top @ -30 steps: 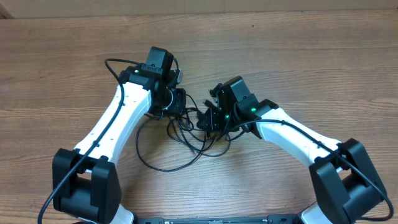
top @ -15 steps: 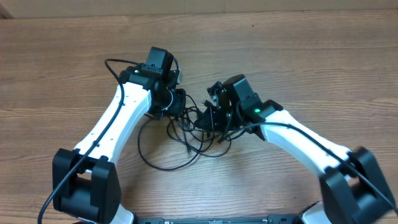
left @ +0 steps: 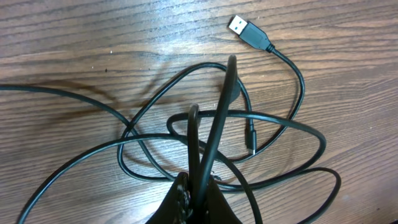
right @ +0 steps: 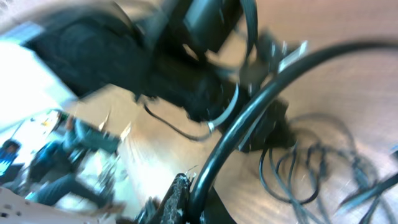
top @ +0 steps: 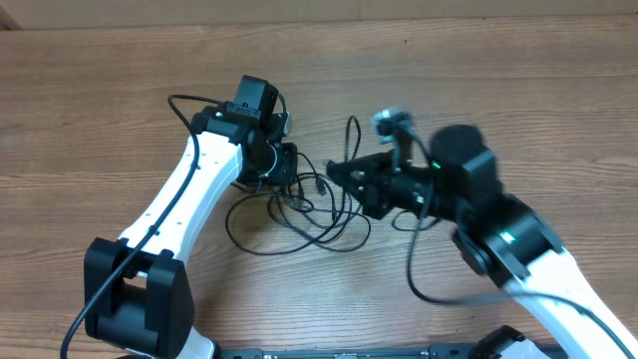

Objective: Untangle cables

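Left wrist cam first. The left gripper is clamped down on the cables. Two strands come up right out from between its fingers, and one rises steeply away from the tips. Just past the fingertips, the rest of the bundle lies on the table in crossed loops. A small plug sits inside the loops, a bit to the right of the pinched strand. Well beyond the tips, clear of the loops, is a USB plug lying flat on the wood.

The right wrist cam is smeared badly. I can still make out the right gripper closed on a thick-looking black strand that arcs up from its fingers, with more loops on the wood off to the right. From overhead, the two sets of fingers face each other across the heap, close but not touching.

My read is that this is the pull-apart step, with each side pinching its own piece. Next I'd ease the two grips apart slowly and watch that the crossings slide instead of cinching into a knot.

As for writing, I can't read anything. No brand or label shows on the plugs or cords.
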